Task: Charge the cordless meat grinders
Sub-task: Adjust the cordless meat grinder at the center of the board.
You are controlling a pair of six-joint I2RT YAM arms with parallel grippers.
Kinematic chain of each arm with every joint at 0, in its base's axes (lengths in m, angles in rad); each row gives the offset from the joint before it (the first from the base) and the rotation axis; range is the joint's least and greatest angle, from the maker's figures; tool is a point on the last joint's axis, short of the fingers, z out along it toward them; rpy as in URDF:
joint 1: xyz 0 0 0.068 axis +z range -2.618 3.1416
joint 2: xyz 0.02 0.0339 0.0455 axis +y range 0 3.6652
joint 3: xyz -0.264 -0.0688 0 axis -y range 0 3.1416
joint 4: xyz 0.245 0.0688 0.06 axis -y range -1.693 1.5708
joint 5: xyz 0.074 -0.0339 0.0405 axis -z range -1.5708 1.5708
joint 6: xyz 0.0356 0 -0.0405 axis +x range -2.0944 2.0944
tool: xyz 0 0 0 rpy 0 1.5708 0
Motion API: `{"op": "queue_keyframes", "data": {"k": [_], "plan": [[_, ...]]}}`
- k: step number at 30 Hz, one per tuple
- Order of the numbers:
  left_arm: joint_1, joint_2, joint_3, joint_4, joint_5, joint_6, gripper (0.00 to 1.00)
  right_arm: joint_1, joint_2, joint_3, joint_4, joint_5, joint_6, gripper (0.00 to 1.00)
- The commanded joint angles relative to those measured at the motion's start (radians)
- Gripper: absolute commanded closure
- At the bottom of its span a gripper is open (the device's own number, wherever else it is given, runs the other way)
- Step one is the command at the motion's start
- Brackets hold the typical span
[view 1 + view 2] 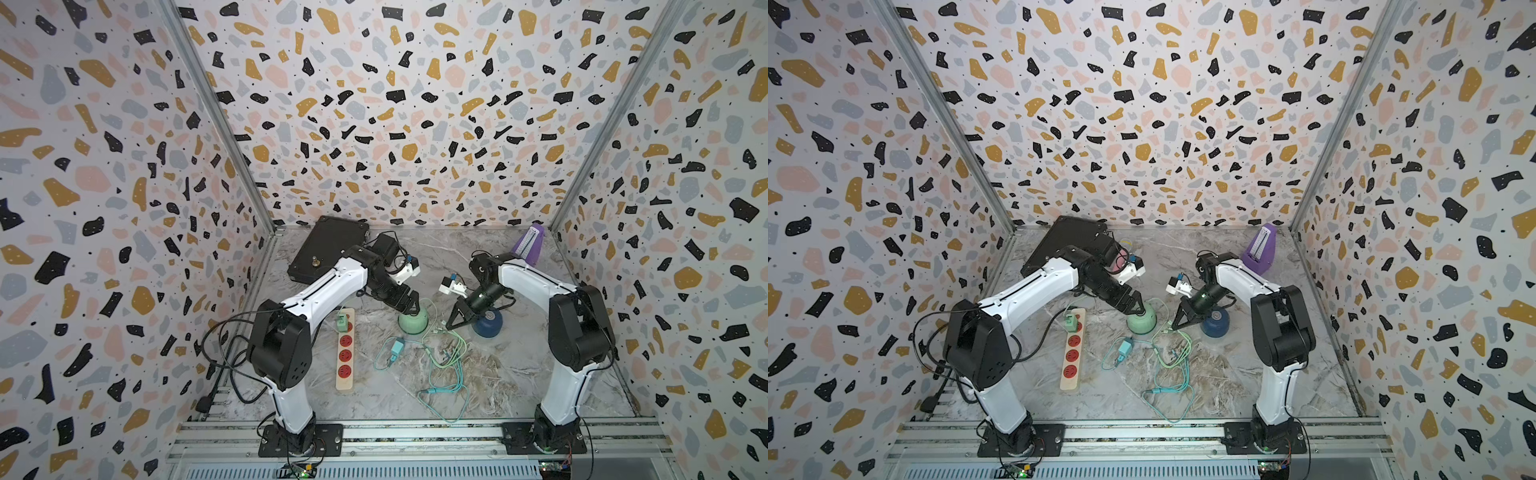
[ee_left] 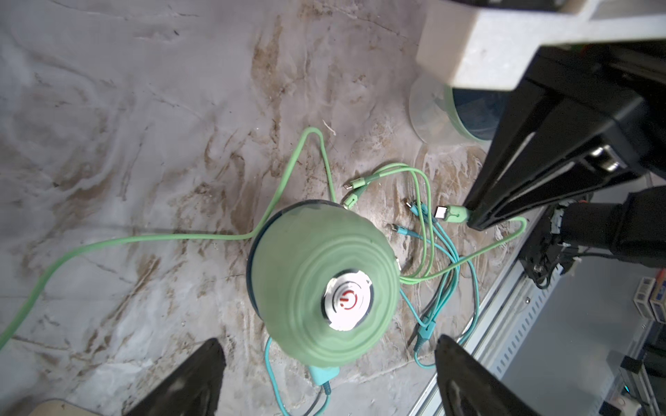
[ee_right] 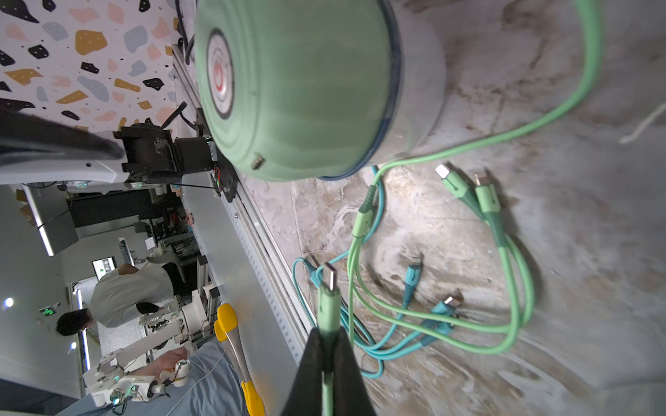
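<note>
Mint green dome-shaped plastic grinder [image 1: 413, 323]: upright on table [image 1: 519, 374].
Dark navy dome-shaped grinder [image 1: 487, 325]: near it, apart.
Left jaws: wide apart above it, empty.
Right jaws: pinching light green cable plug [image 3: 328, 299] beside it.

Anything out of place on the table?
Green and teal charging cables lie in a tangled heap; the small teal plug adapter lies loose near the beige power strip with red sockets, not plugged in.

red power sign — mint grinder [image 2: 310, 252] button [image 2: 345, 300]
</note>
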Motion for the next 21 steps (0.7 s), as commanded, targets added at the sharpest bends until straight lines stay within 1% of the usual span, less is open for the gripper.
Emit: {"op": "queue_keyframes", "data": {"k": [1,3,5,7,9,10,12,14,16,18,20,21], "plan": [[-0.026,0.051,0.058,-0.029,-0.124,-0.244,0.09,-0.014,-0.074,-0.022,0.048,0.075,0.089,1.0],[-0.034,0.063,0.066,-0.028,-0.162,-0.372,0.09,-0.018,-0.092,-0.032,0.067,0.08,0.111,1.0],[-0.045,0.053,0.06,-0.002,-0.168,-0.472,0.09,-0.018,-0.107,-0.04,0.071,0.083,0.116,1.0],[-0.054,0.038,0.068,-0.01,-0.209,-0.514,0.07,-0.017,-0.123,-0.051,0.071,0.088,0.113,1.0],[-0.054,0.017,0.057,0.021,-0.217,-0.558,0.05,-0.018,-0.133,-0.061,0.074,0.09,0.113,1.0],[-0.054,0.017,0.062,0.027,-0.222,-0.604,0.03,-0.018,-0.136,-0.065,0.074,0.093,0.113,1.0],[-0.054,0.048,0.117,-0.017,-0.18,-0.627,0.0,-0.017,-0.14,-0.069,0.074,0.101,0.115,1.0],[-0.058,0.073,0.167,-0.066,-0.138,-0.671,0.01,-0.018,-0.147,-0.069,0.075,0.105,0.12,1.0],[-0.06,0.059,0.153,-0.063,-0.126,-0.719,0.01,-0.019,-0.153,-0.069,0.08,0.108,0.126,1.0],[-0.06,0.034,0.118,-0.045,-0.152,-0.794,0.01,-0.018,-0.157,-0.074,0.089,0.104,0.135,1.0],[-0.06,0.046,0.129,-0.086,-0.165,-0.858,0.01,-0.018,-0.161,-0.087,0.109,0.097,0.149,1.0],[-0.062,0.059,0.144,-0.11,-0.163,-0.869,0.01,-0.018,-0.161,-0.091,0.115,0.094,0.154,1.0]]}}
